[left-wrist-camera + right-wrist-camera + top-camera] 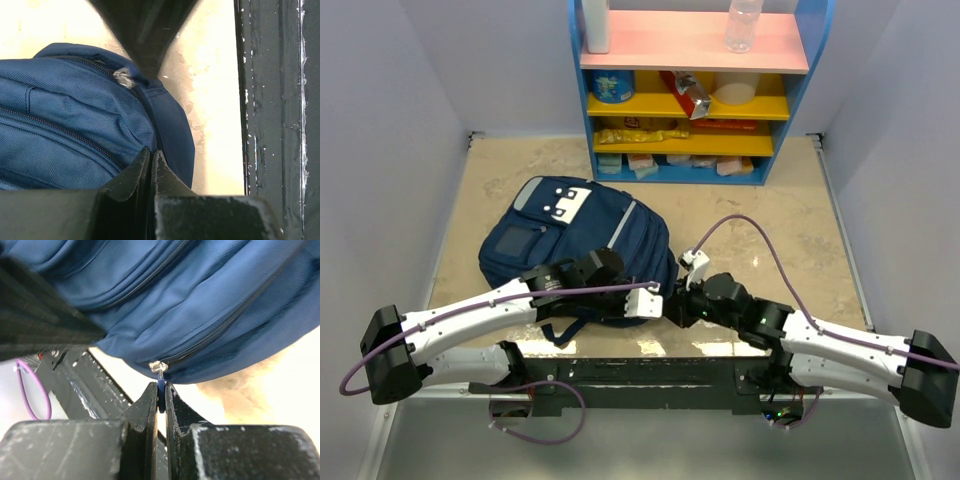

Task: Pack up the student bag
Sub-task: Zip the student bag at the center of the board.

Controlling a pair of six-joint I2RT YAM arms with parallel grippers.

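The student bag (pixel 575 235), navy blue with a white logo patch, lies flat on the table in front of both arms. My right gripper (pixel 672 305) is at its near right corner, shut on the small blue zipper pull (pixel 161 386) that hangs from a silver slider (pixel 159 366). My left gripper (pixel 653 292) is right beside it, its jaws closed together on a fold of the bag's fabric (pixel 152 145) by the seam. In the left wrist view the silver slider (pixel 121 76) shows under the dark right fingers (pixel 145 35).
A blue shelf unit (pixel 695 90) with boxes, cans and a bottle stands at the back of the table. The black mounting rail (pixel 650 370) runs along the near edge, close under both grippers. A purple cable (pixel 760 240) loops over the table on the right.
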